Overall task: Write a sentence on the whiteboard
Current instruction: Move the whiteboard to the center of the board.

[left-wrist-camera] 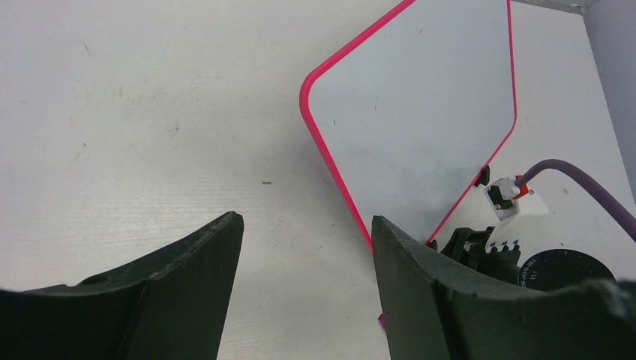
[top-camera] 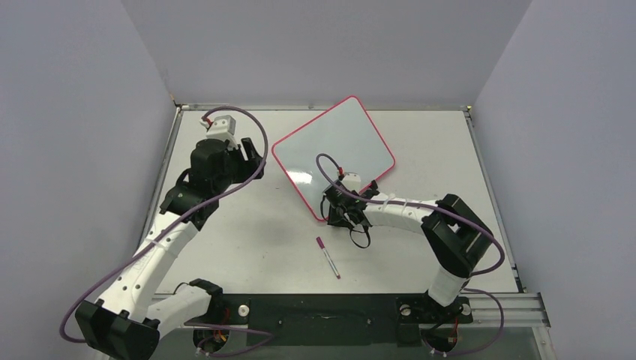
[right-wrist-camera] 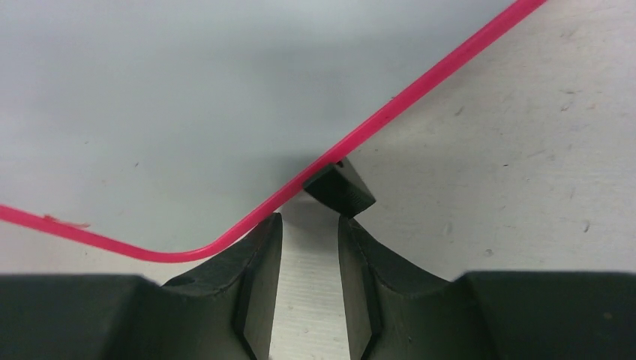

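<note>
The whiteboard [top-camera: 334, 154], white with a red-pink rim, lies tilted on the table. Its face [left-wrist-camera: 420, 112] is blank and no sentence shows on it. My left gripper [top-camera: 255, 154] hovers just left of the board. Its jaws [left-wrist-camera: 307, 221] stand wide open over bare table, holding nothing. My right gripper [top-camera: 335, 212] sits at the board's near corner. Its fingers [right-wrist-camera: 309, 221] are a narrow gap apart with only table between them, just short of the rim [right-wrist-camera: 247, 225]. A marker pen [top-camera: 328, 257] with a purple cap lies loose on the table, held by neither gripper.
A small black block [right-wrist-camera: 339, 187] rests against the board's edge, just ahead of the right fingertips. The right wrist's purple cable [left-wrist-camera: 577, 184] arcs over the board's near edge. Grey walls close in the table on three sides.
</note>
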{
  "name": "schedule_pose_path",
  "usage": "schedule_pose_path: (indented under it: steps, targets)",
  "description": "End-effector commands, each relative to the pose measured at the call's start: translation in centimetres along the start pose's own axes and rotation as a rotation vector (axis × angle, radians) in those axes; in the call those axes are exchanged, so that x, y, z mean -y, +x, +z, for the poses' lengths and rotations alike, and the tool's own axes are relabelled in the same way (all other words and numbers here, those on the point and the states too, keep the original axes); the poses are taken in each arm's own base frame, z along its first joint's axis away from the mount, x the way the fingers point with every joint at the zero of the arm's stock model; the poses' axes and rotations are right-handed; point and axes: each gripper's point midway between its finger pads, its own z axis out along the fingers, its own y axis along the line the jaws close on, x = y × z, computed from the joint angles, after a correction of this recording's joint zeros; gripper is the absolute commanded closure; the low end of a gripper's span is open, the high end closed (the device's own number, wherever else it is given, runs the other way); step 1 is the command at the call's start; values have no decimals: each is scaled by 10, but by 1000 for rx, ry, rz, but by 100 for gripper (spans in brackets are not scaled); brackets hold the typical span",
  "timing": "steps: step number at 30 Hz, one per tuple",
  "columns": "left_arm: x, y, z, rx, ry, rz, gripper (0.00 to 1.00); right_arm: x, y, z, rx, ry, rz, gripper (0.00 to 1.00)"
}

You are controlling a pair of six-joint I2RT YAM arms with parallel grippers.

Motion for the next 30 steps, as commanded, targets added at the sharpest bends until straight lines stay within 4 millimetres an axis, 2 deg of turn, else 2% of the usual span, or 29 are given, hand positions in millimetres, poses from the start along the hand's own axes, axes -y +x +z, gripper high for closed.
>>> schedule_pose_path:
  steps: [1,6,11,15,18,21,25,30]
  targets:
    - [-3,-13,-18,42,-9,13,39,-25,-12,-10,41,-76,-23,70]
    - [-9,11,-26,-3,1,11,39,-19,-6,-27,50,-60,-75,70]
    - [-14,34,-38,-38,14,6,39,-13,6,-49,79,-69,-205,67]
    - [-14,52,-43,-81,40,18,39,-16,30,-60,66,-99,-330,61]
    - [-10,61,-49,-102,70,18,39,-25,56,-70,74,-122,-421,49]
    - [-8,67,-55,-107,92,6,39,-25,76,-72,77,-118,-448,46]
    - [-3,71,-63,-113,122,-12,40,-25,98,-63,66,-118,-452,48]
    - [4,77,-74,-136,163,-35,40,-22,116,-47,54,-98,-464,62]
